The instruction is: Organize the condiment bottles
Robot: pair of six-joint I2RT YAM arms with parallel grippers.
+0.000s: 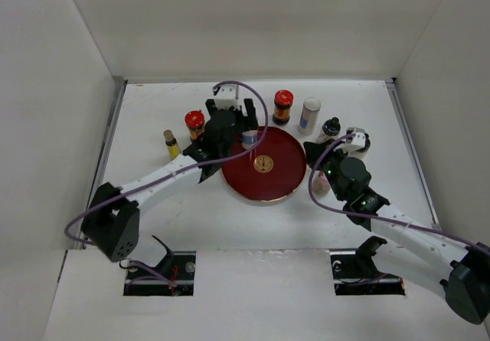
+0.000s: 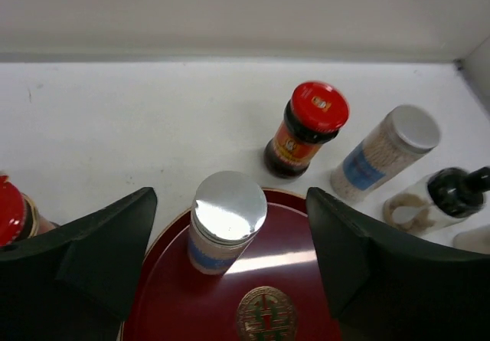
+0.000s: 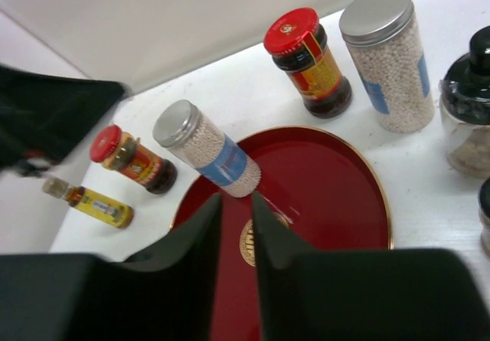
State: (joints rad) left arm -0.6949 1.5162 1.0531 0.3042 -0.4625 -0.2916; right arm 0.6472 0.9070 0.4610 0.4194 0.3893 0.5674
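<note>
A silver-capped, blue-labelled bottle (image 2: 227, 222) stands upright at the back edge of the dark red plate (image 2: 298, 280). My left gripper (image 2: 230, 214) is open, with a finger well clear on each side of this bottle. In the top view the gripper (image 1: 239, 126) sits over the bottle (image 1: 249, 137). My right gripper (image 3: 236, 203) is shut and empty above the plate's right rim (image 1: 295, 174). Red-lidded jars (image 1: 194, 122) (image 1: 283, 105), a silver-capped white cylinder (image 1: 309, 116) and a black-capped bottle stand on the table behind the plate, and a small yellow bottle to its left.
A small pinkish bottle (image 1: 320, 185) stands just right of the plate, under my right arm. Another small bottle (image 1: 360, 140) stands further right. White walls enclose the table on the left, back and right.
</note>
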